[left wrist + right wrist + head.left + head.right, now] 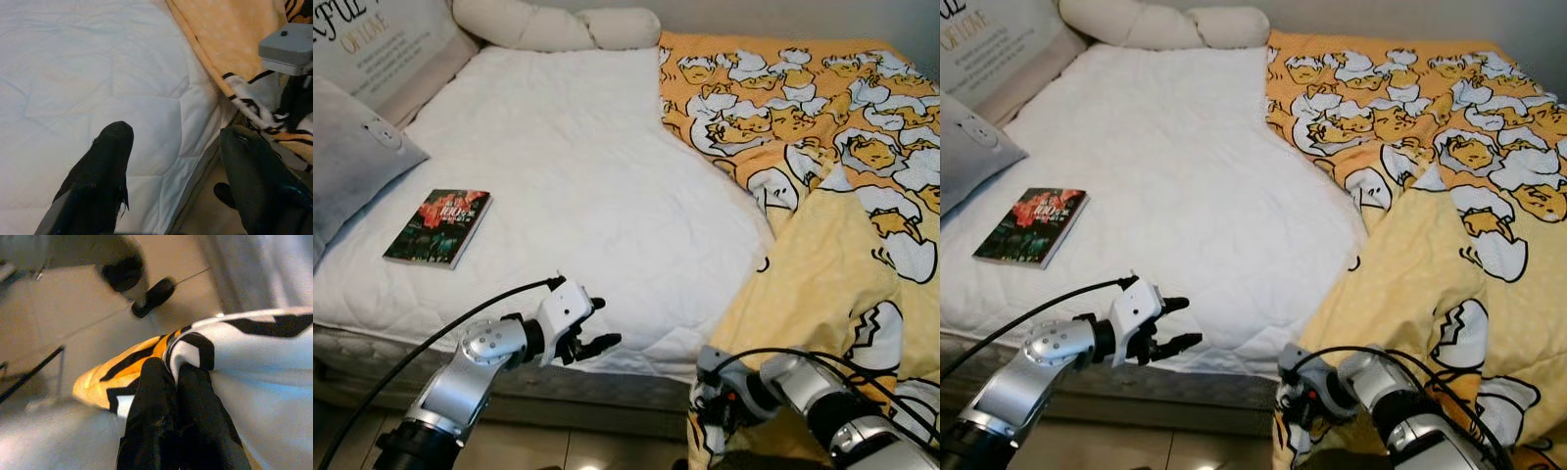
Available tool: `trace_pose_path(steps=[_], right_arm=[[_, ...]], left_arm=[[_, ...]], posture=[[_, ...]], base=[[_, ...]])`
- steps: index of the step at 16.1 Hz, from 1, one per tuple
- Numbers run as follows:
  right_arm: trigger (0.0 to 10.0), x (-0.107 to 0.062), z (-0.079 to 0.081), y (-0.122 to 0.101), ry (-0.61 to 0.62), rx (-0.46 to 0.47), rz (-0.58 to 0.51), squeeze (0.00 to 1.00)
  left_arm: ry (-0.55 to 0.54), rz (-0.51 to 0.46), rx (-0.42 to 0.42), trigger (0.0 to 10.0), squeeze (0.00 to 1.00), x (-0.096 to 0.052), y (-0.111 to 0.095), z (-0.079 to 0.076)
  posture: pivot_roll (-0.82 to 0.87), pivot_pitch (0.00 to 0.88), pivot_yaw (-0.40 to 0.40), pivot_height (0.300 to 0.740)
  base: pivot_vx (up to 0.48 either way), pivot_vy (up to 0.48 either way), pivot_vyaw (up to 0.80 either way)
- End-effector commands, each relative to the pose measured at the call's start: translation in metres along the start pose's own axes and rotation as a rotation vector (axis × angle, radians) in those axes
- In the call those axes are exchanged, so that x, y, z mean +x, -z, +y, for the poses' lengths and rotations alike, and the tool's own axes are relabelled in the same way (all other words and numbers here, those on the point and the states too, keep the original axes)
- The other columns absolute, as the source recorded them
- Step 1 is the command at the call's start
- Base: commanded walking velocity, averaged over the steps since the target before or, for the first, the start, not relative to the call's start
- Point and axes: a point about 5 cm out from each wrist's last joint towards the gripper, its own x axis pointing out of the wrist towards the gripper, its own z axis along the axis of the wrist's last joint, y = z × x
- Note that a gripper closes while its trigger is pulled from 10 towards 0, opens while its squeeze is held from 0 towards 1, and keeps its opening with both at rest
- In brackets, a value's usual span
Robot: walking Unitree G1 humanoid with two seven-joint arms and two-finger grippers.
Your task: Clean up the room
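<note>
**Right gripper pinches the blanket's corner at the foot of the bed**

Right gripper (178, 382), low at the near edge of the bed, has its two black fingers pressed together on a fold of the yellow blanket printed with white-and-orange cartoon egg figures (832, 245). The wrist view shows the cloth's corner bunched at the fingertips, with beige floor tiles beyond, somewhat blurred. That blanket covers the bed's right half and drapes over the near edge toward the floor, its left border lying diagonally across the white quilted mattress cover (568, 166).

Left gripper (590, 333) hovers at the mattress's near edge, left of the blanket, its fingers (105, 161) spread apart with nothing between them.

On the left part of the mattress lies a dark paperback book with a red-patterned cover (438, 227), flat and well apart from both grippers. A grey cushion (347, 157) rests just beside it at the left edge, a long cream bolster pillow (558, 26) lies along the head, and what seems a printed cushion (382, 44) leans in the far left corner.
</note>
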Motion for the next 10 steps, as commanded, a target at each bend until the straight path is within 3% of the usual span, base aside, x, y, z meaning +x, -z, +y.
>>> trace_pose_path(steps=[1,7,9,10], right_arm=[[10.0,-0.004,-0.005,-0.010,0.042,0.016,-0.043,1.00],[10.0,-0.018,-0.003,-0.018,-0.055,-0.034,-0.057,1.00],[10.0,-0.023,-0.011,-0.031,0.019,-0.003,-0.127,1.00],[10.0,-0.031,-0.028,-0.049,0.209,0.088,-0.254,1.00]], left_arm=[[0.009,0.003,0.023,10.0,0.00,0.002,-0.004,0.002],[0.001,0.001,0.036,10.0,0.00,0.003,-0.006,0.009],[-0.008,-0.004,0.037,10.0,0.00,0.004,-0.007,0.010],[-0.017,-0.006,0.034,10.0,0.00,0.003,-0.007,0.011]], posture=[[0.00,0.000,0.045,0.740],[-0.01,0.000,0.044,0.740],[0.00,0.000,0.036,0.740],[0.00,0.000,0.030,0.740]], base=[[0.000,0.000,0.00],[0.000,0.000,0.00],[0.000,0.000,0.00],[0.000,0.000,0.00]])
